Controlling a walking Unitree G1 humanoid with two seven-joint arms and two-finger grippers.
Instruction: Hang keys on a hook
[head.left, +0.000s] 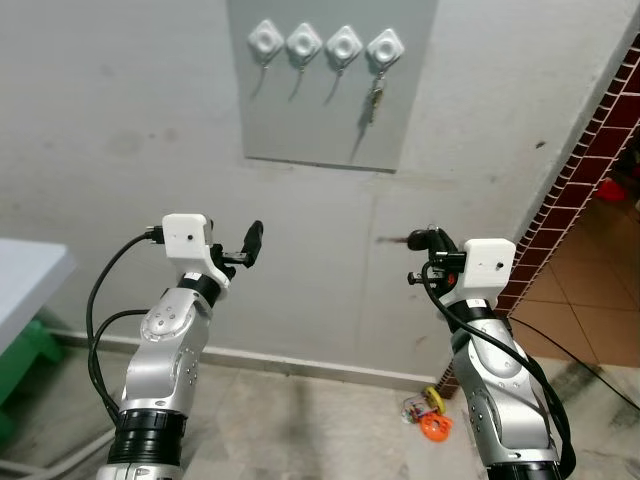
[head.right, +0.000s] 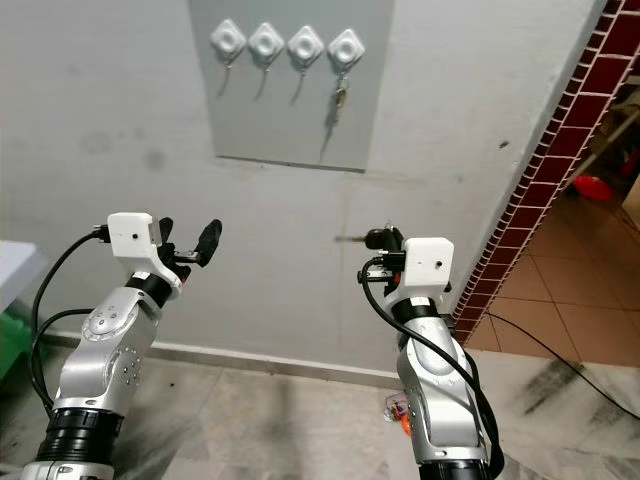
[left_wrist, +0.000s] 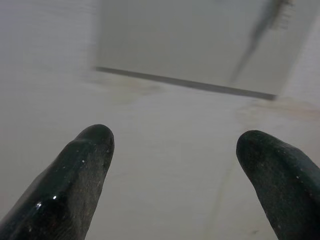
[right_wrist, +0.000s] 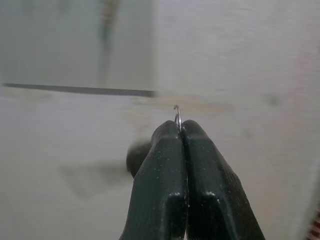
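A grey board (head.left: 330, 120) on the wall carries a row of white hooks (head.left: 305, 43). From the rightmost hook (head.left: 385, 46) hangs a key (head.left: 375, 100). Well below the board and slightly to its right, my right gripper (head.left: 422, 240) points at the wall. It is shut, and a thin metal ring (right_wrist: 177, 116) pokes out between its fingertips (right_wrist: 170, 135); what hangs from the ring is hidden. My left gripper (head.left: 252, 243) is raised below the board's left part, open with nothing between its fingers (left_wrist: 90, 145).
A red-tiled wall corner (head.left: 570, 200) stands at the right, with tiled floor beyond it. Small orange and yellow objects (head.left: 432, 415) lie on the floor by the wall. A white table edge (head.left: 25, 275) over something green (head.left: 25, 350) is at the far left.
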